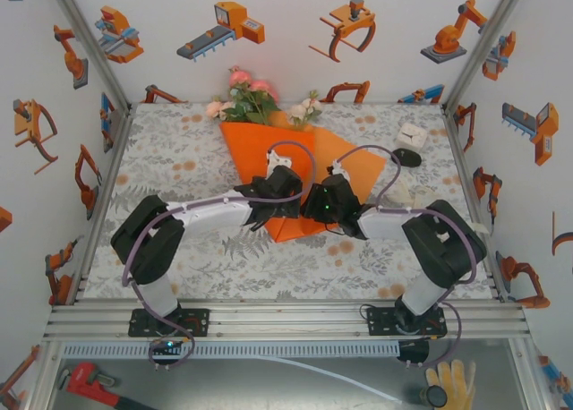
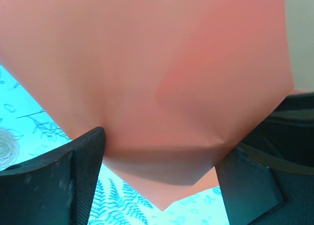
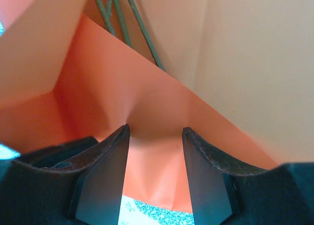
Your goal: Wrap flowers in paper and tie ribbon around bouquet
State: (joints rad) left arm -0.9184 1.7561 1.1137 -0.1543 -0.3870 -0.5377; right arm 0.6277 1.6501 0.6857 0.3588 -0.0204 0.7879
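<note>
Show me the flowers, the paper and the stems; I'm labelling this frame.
flowers (image 1: 240,77): top view, a pink bloom.
paper (image 1: 255,146): top view, its bare left panel.
stems (image 3: 142,28): right wrist view, the green stalks.

Two robot arms are counted, the left arm (image 1: 192,215) and the right arm (image 1: 394,220). One sheet of orange paper (image 1: 251,150) is seen. One bunch of flowers (image 1: 251,101) is seen at the far side, with two pink blooms (image 1: 239,76). Three green stems (image 3: 142,28) are counted. At the near edge, one red wrench (image 1: 85,380) is seen on the left and one yellow glove (image 1: 452,383) on the right.
</note>
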